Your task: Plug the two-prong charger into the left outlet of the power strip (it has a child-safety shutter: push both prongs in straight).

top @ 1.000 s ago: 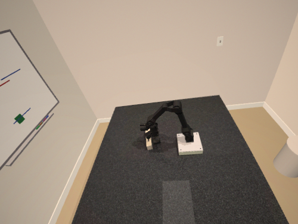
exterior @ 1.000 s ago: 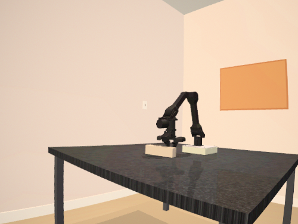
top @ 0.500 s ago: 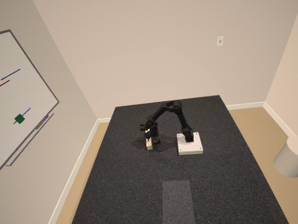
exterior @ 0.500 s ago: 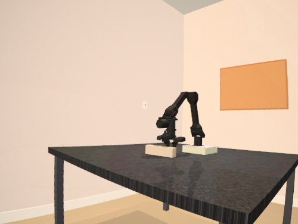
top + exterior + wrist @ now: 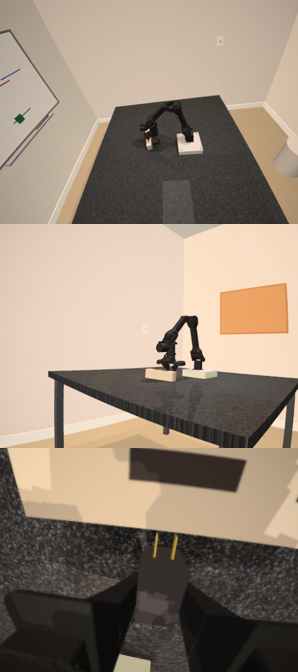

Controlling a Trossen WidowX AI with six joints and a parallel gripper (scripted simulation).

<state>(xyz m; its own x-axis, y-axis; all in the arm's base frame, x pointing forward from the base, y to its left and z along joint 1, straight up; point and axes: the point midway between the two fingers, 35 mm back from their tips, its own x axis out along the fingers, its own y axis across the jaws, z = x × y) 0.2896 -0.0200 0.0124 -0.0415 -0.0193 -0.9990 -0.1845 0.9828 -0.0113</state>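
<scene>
My gripper (image 5: 152, 139) (image 5: 170, 368) (image 5: 158, 578) is shut on the dark charger (image 5: 162, 573), which sits between the fingers in the wrist view. Its two brass prongs (image 5: 155, 545) (image 5: 174, 547) point up the wrist view, side by side, with their tips just short of the strip's edge in that view. The cream power strip (image 5: 149, 145) (image 5: 160, 375) (image 5: 100, 508) lies on the table, partly under the gripper in the top view. A dark rectangle (image 5: 187, 470) shows on its face; no outlet slots can be made out. The height of the prongs over the strip cannot be told.
The arm's white base plate (image 5: 191, 149) (image 5: 195, 373) stands beside the strip, to its right in the top and exterior views. A pale corner (image 5: 132, 664) shows at the bottom of the wrist view. The dark table (image 5: 134, 184) (image 5: 119, 385) has a lighter rectangular patch (image 5: 178, 202) toward the front in the top view.
</scene>
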